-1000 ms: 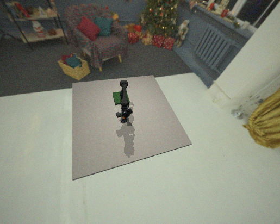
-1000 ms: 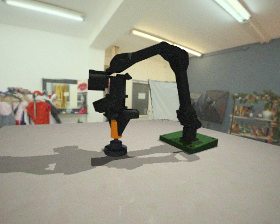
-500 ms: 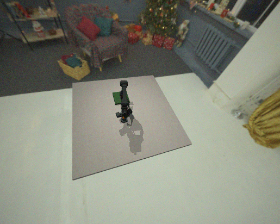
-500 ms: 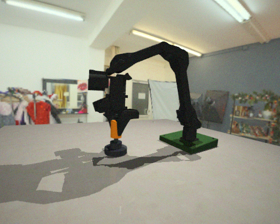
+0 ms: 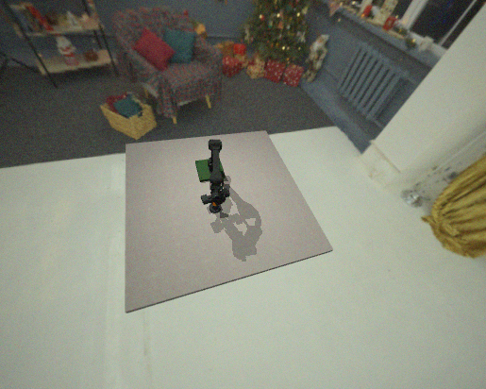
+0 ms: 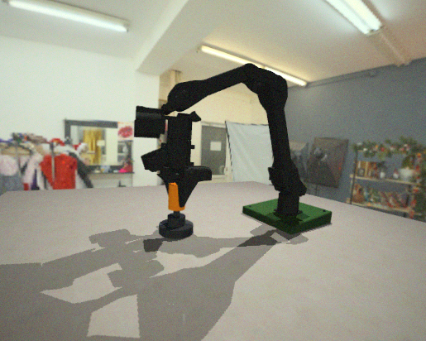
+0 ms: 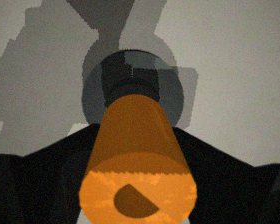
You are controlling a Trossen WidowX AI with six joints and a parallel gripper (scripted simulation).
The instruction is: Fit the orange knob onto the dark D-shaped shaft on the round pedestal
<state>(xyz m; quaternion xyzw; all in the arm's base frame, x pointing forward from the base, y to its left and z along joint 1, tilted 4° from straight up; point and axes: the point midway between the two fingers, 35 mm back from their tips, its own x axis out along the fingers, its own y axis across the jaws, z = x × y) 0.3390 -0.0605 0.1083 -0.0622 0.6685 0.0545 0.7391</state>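
The orange knob [image 5: 214, 204] [image 6: 174, 198] [image 7: 136, 130] is a tall cylinder, upright or nearly so. My gripper [image 6: 177, 203] is shut on it, with a dark finger on either side in the wrist view. A D-shaped hole [image 7: 133, 202] shows in the knob's near end, its flat side facing upper right. The dark round pedestal [image 5: 213, 211] [image 6: 176, 230] [image 7: 172, 102] stands directly below. A short piece of dark shaft [image 6: 176, 213] shows between the knob's lower end and the pedestal's raised collar. The knob is not down on the pedestal. The shaft's flat side is hidden.
The arm stands on a green base plate [image 5: 202, 171] [image 6: 259, 210] behind the pedestal, on a grey-pink board [image 5: 163, 264] [image 6: 317, 281]. The arm's shadow falls across the board around the pedestal.
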